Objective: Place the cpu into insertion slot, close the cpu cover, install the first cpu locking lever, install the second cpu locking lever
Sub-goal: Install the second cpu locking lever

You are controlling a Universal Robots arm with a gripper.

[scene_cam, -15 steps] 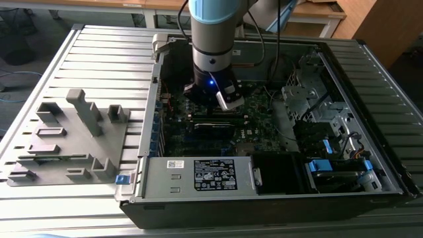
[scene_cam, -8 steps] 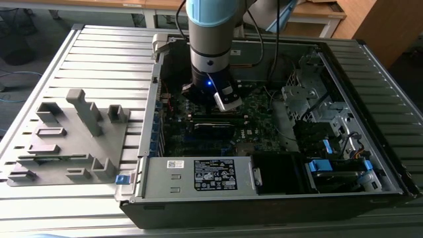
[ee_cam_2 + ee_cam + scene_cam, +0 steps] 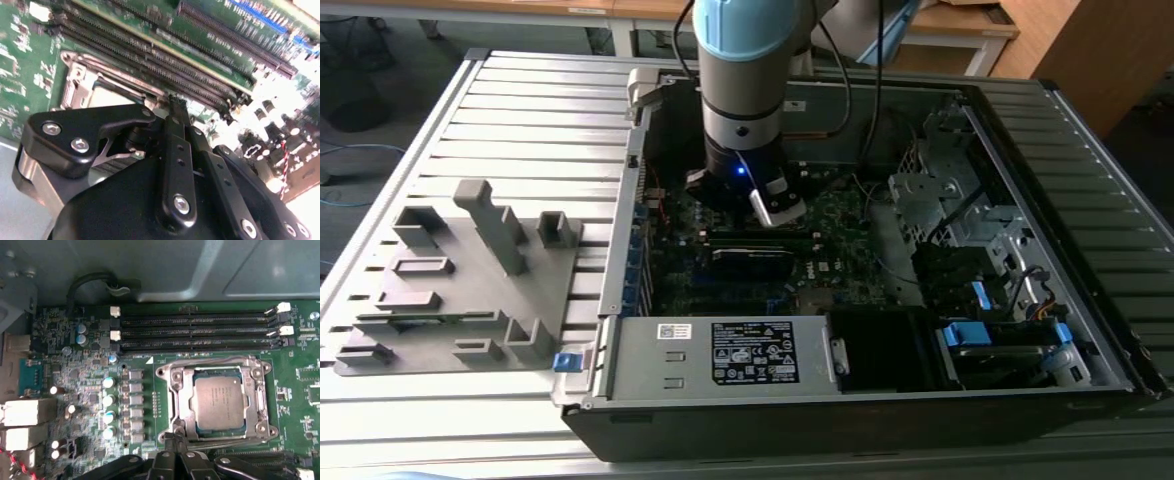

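Observation:
The cpu, a dull silver square, lies flat in the insertion slot on the green motherboard. The cpu cover, a silvery frame with a cut-out centre, lies down flat around it. In the first wrist view my gripper sits at the socket's edge with its black fingers together. In the second wrist view the gripper tips meet right beside the cover and a pale patch of the cpu. I cannot tell whether anything thin is pinched between them. In the exterior view the gripper reaches down into the open computer case.
Long black memory slots run alongside the socket. A row of capacitors stands on its other side. The case walls, a power supply and a drive cage hem in the board. A grey fixture lies on the exterior view's left.

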